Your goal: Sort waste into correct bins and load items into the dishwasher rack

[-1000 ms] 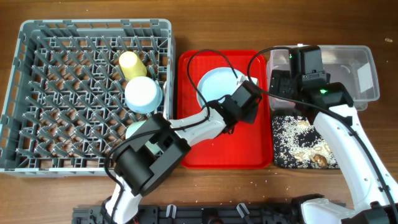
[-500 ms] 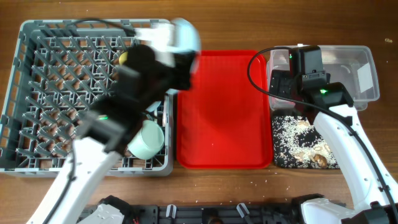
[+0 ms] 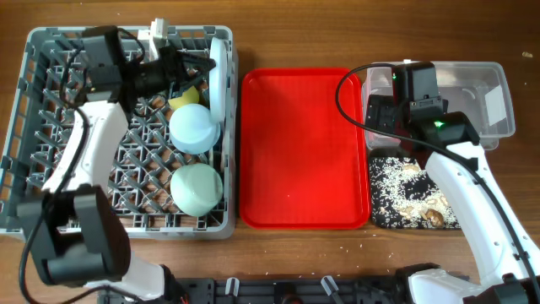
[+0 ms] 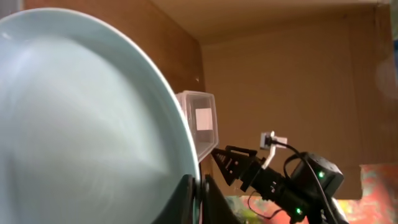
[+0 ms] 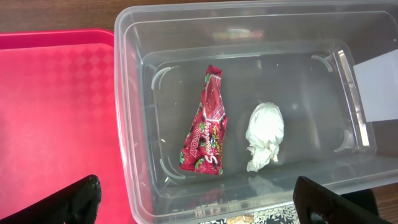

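Observation:
My left gripper (image 3: 199, 73) is shut on the rim of the light blue plate (image 3: 218, 74) and holds it upright on edge at the right side of the grey dishwasher rack (image 3: 51, 127). In the left wrist view the plate (image 4: 81, 118) fills the left and the jaws (image 4: 199, 193) pinch its rim. The light blue bowl (image 3: 195, 127), pale green bowl (image 3: 197, 187) and yellow cup (image 3: 180, 100) sit in the rack. My right gripper (image 5: 199, 205) is open and empty over the clear tub (image 5: 134, 112), which holds the red wrapper (image 5: 205, 127) and the paper wad (image 5: 264, 137). Spoon and fork are out of view.
The flat red tray (image 3: 304, 148) lies bare between the rack and the bins. The clear tub (image 3: 485, 101) stands at the back right. The black tray (image 3: 409, 196) in front of it holds rice grains and brown bits. The right arm (image 3: 456, 169) reaches over both.
My left arm has swung from the red tray to the rack, carrying the plate, which now stands on edge at the rack's right side. The right arm has not moved.

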Tool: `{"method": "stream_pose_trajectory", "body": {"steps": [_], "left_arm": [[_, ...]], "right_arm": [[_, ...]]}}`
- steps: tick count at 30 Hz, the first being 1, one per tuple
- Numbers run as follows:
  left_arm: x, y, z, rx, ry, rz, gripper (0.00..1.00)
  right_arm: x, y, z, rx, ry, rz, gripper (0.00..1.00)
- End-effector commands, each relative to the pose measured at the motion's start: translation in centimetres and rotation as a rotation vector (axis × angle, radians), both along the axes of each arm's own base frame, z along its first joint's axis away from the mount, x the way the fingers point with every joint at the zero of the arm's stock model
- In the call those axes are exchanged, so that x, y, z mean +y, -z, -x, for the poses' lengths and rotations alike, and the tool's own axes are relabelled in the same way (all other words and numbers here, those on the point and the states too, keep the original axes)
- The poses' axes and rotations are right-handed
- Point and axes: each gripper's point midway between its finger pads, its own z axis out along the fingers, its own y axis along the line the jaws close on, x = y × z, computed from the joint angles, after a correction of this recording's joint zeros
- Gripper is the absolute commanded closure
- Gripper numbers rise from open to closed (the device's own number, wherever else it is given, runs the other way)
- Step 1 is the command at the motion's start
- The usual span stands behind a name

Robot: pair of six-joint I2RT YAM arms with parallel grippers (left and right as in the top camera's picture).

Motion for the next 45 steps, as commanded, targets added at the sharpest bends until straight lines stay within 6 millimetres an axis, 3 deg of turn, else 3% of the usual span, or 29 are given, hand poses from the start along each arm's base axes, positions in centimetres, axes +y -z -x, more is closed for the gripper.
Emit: {"method": "stream_pose_trajectory", "body": {"steps": [1,2,3,5,6,7,11,14,17,33,36,38,40,45], "left_arm": [[1.0,1.2,-1.4,0.01,-0.081,-0.054,0.84],[1.3,0.8,-2.0,-0.033,-0.095,-0.064,0.75],[1.6,0.2,-2.4,-0.066,-0.104,-0.063,0.58],[2.6,-1.3,-3.1,-0.11,-0.14,-0.046,0.45],[3.0,-1.9,-3.2,-0.124,-0.152,-0.04,0.27],[3.5,-2.9,-3.3,-0.149,-0.168,-0.037,0.0],[5.3,-6.8,-2.2,-0.242,-0.214,-0.045,0.0],[5.4,-10.6,0.3,-0.3,-0.231,-0.053,0.0],[5.1,-12.8,1.7,-0.361,-0.23,-0.059,0.0],[5.0,-13.0,1.8,-0.362,-0.23,-0.06,0.0],[5.0,-12.9,1.8,-0.362,-0.23,-0.06,0.0],[5.0,-13.0,1.8,-0.362,-0.23,-0.06,0.0],[5.0,-12.9,1.8,-0.362,-0.23,-0.06,0.0],[5.0,-13.0,1.8,-0.362,-0.23,-0.06,0.0]], "right_arm": [[0.2,-0.6,-0.4,-0.015,-0.009,-0.001,0.0],[0.2,-0.6,-0.4,-0.015,-0.009,-0.001,0.0],[0.2,-0.6,-0.4,-0.015,-0.009,-0.001,0.0],[0.2,-0.6,-0.4,-0.015,-0.009,-0.001,0.0],[0.2,-0.6,-0.4,-0.015,-0.009,-0.001,0.0],[0.2,-0.6,-0.4,-0.015,-0.009,-0.001,0.0],[0.2,-0.6,-0.4,-0.015,-0.009,-0.001,0.0],[0.2,-0.6,-0.4,-0.015,-0.009,-0.001,0.0],[0.2,-0.6,-0.4,-0.015,-0.009,-0.001,0.0],[0.1,-0.6,-0.2,-0.016,-0.009,-0.001,0.0],[0.0,-3.8,0.7,-0.112,-0.009,-0.019,0.0],[-0.3,-8.3,2.3,-0.253,-0.009,-0.045,0.0],[-0.8,-13.4,5.0,-0.423,-0.009,-0.076,0.0],[-2.1,-20.9,11.6,-0.718,-0.008,-0.13,0.0]]}}
